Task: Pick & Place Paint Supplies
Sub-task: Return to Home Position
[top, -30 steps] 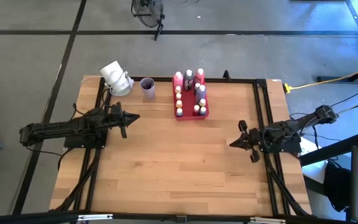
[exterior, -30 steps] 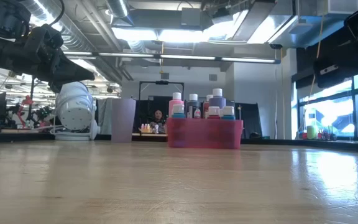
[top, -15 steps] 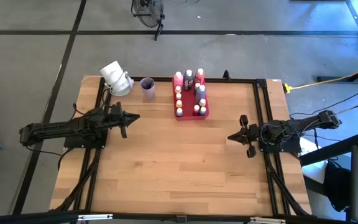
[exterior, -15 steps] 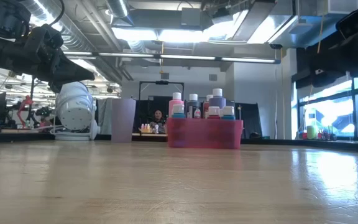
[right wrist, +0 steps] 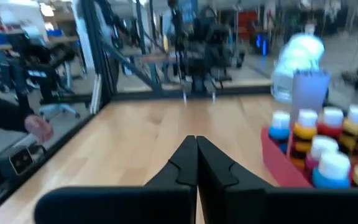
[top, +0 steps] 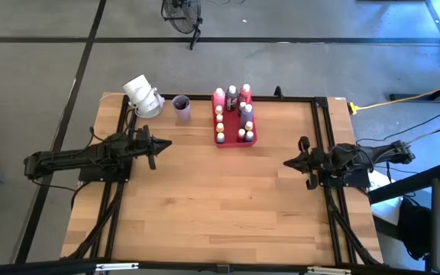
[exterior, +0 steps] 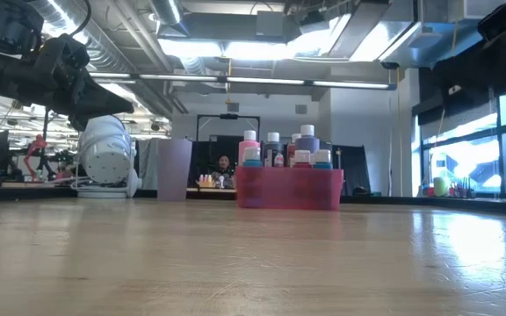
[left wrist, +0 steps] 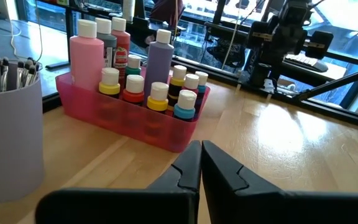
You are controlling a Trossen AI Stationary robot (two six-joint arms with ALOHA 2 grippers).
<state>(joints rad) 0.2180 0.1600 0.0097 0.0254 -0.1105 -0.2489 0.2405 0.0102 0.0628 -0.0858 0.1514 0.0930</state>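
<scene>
- Both hands were clenched on nothing: the left hand (top: 166, 143) hung over the left side of the pale wooden counter (top: 205, 206), and the right hand (top: 288, 163) hung near its right edge.
- Small light-capped paint bottles (top: 219, 118) stood in the pink-red rectangular plastic tray (top: 234, 143); thin dark paintbrushes (left wrist: 5, 67) sat in the lilac cup (top: 181, 107).
- Homing well probably meant drawing each arm back level, well clear of the tray and the cup.

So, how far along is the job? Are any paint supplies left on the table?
Done: the paint bottles stand in the pink-red tray, the paintbrushes in the lilac cup. In hand: nothing; the jaws of the left arm and right arm are shut and empty, each at its side of the table. Left: no loose bottle or brush shows, so probably only parking the arms.
</scene>
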